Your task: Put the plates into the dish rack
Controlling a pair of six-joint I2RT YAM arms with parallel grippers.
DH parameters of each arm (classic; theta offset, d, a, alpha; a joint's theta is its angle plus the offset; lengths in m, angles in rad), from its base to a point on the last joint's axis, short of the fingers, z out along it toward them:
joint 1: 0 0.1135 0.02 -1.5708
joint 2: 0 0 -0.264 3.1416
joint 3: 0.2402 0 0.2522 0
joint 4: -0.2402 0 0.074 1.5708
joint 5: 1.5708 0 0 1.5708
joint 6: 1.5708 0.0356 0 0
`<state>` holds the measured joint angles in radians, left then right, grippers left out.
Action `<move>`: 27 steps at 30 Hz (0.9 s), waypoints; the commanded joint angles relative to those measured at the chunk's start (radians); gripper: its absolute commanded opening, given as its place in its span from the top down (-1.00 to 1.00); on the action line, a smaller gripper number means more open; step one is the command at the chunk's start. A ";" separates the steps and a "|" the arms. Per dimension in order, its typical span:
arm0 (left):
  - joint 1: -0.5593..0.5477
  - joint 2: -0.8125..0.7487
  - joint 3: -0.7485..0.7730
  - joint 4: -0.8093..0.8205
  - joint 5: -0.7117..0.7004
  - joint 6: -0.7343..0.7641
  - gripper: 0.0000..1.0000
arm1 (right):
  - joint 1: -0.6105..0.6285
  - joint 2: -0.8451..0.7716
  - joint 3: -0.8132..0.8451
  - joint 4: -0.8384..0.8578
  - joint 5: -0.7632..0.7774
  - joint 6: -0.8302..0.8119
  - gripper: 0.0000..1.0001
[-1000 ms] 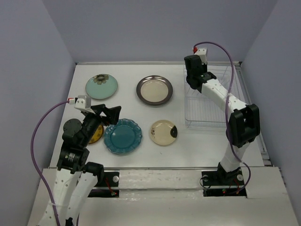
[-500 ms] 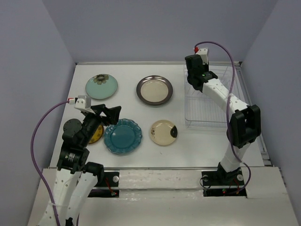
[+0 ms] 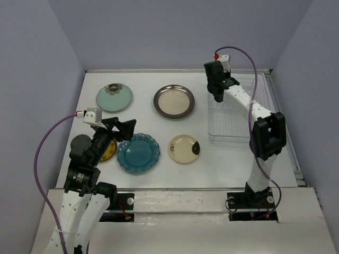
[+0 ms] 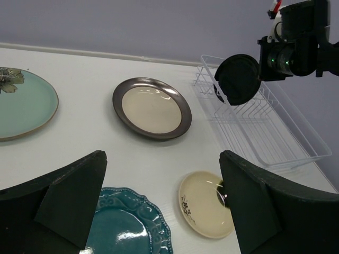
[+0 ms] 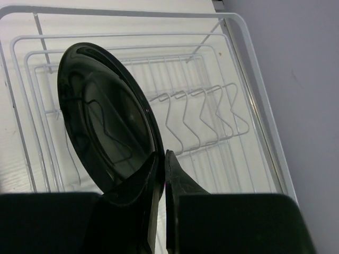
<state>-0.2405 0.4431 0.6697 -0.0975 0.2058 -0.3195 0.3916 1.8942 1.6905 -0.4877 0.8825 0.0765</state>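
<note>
Right fingers (image 5: 183, 191) clamp glossy black plate (image 5: 106, 121) by its rim, tilted, above dish rack (image 3: 233, 127), far-left corner. Left fingers (image 4: 265, 211) spread wide, empty, above scalloped teal plate (image 3: 138, 152). Silver plate (image 3: 174, 101) and cream plate (image 3: 184, 148) lie flat on tabletop (image 3: 153, 124) beside rack.

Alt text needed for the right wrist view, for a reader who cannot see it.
The right pincer is shut on the rim of a glossy black round plate, which it holds on edge over the rectangular white wire dish rack. No plates stand in the part of the rack that is visible, and a pale purple wall fills the right side.
</note>
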 commanded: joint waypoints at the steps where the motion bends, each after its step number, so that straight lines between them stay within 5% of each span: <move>1: 0.000 -0.012 0.018 0.030 0.009 0.003 -0.98 | -0.005 0.029 0.058 -0.012 0.006 0.017 0.48; 3: 0.000 -0.009 0.018 0.030 0.009 0.003 -0.98 | -0.005 0.004 0.055 -0.012 -0.007 0.029 -0.11; 5: 0.000 -0.007 0.018 0.031 0.010 0.003 -0.98 | -0.005 -0.027 0.048 -0.012 -0.037 0.038 -0.29; 12: 0.001 0.006 0.001 0.050 0.036 -0.009 -0.98 | 0.016 -0.262 -0.086 0.041 -0.379 0.121 -0.32; 20: 0.000 0.239 -0.027 0.064 0.254 -0.087 -0.93 | 0.049 -0.555 -0.438 0.277 -0.736 0.242 -0.30; 24: -0.029 0.336 -0.065 0.123 0.317 -0.153 -0.72 | 0.049 -0.713 -0.603 0.373 -0.855 0.296 -0.29; 27: -0.095 0.356 -0.065 0.130 0.226 -0.173 -0.55 | 0.049 -0.788 -0.701 0.411 -0.907 0.307 -0.29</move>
<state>-0.2703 0.8043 0.6037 -0.0299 0.4267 -0.4332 0.4381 1.2072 1.0710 -0.2310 0.1253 0.3336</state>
